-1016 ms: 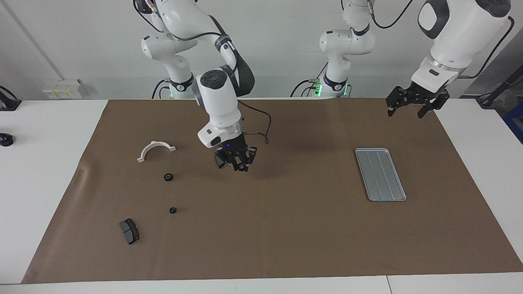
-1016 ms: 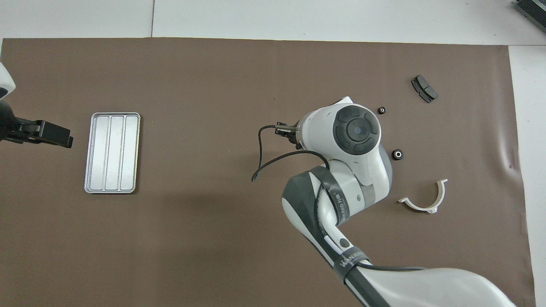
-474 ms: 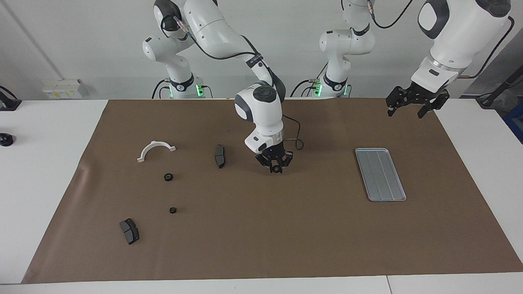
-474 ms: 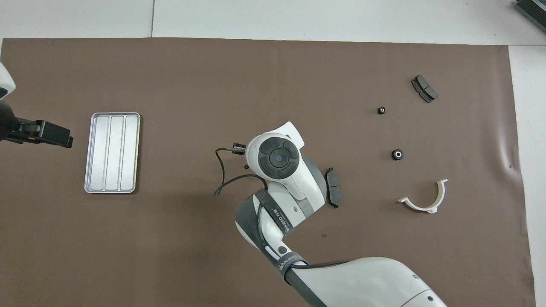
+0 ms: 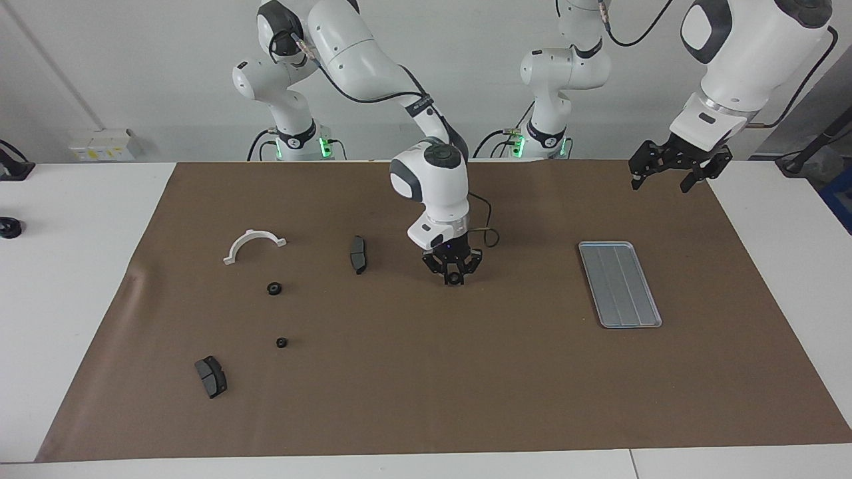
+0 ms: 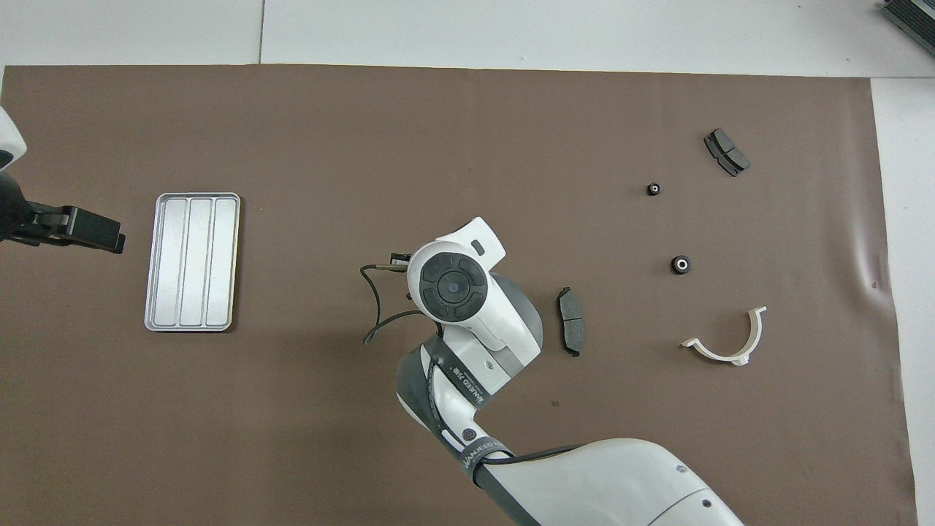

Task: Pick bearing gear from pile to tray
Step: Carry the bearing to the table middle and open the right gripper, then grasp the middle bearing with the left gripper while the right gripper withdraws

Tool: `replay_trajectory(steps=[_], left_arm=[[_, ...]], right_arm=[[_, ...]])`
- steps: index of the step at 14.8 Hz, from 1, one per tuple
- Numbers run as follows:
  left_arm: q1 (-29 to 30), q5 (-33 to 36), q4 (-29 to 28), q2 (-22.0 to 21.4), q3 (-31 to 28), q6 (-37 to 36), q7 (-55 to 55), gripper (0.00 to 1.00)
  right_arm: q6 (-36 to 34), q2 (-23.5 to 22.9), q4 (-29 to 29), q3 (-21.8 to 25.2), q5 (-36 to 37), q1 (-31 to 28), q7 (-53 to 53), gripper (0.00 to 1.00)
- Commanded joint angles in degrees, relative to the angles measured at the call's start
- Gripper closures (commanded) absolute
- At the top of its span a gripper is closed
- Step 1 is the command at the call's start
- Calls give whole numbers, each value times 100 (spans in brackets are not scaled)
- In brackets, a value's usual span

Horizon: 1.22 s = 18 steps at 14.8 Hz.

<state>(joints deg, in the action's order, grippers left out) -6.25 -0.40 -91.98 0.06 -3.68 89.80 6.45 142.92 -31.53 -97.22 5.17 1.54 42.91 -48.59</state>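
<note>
Your brown mat (image 5: 426,372) covers a white table (image 5: 66,266); the right gripper (image 5: 453,274), fingers unreadable, has shifted toward the tray (image 5: 620,284); left gripper (image 5: 671,174) spread.

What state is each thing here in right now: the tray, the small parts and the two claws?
Tray: empty, flat on the mat.
Nearer gear: loose on the mat.
Farther gear: loose on the mat.
Nearer pad: lying free.
Farther pad: lying free.
Bracket: lying free.
Left gripper: open, empty, waiting in the air.
Right gripper: low over the mat's middle; grip unclear.
</note>
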Motion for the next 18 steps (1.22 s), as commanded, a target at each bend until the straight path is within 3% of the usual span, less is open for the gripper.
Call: replay_trajectory(steps=[1,5,9,11,15,18], left_arm=[[89,-92,-119,-130,51,19,-4,0],[-25,-74,-179,-121,113,274,-12,0],[-682,-48,-793,-173,113,1099,-82,0],[-1026,-30,-1005,-95,121,1468,-485,0],[-1896,-4,-1444,274,113,2479,-1592,0],[-2248,-13,-1577,625,121,3224,-2033,0]], right_arm=[[131,6,54,72,328,-62,-143,0],[-219,602,28,160,426,-703,365,0],[-1229,1148,2,151,339,-1520,1743,0],[-1512,1245,-121,134,251,-2056,2997,0],[-1461,1526,-901,134,-434,-2865,5591,0],[-1382,1807,-1639,134,-732,-3306,6903,0]])
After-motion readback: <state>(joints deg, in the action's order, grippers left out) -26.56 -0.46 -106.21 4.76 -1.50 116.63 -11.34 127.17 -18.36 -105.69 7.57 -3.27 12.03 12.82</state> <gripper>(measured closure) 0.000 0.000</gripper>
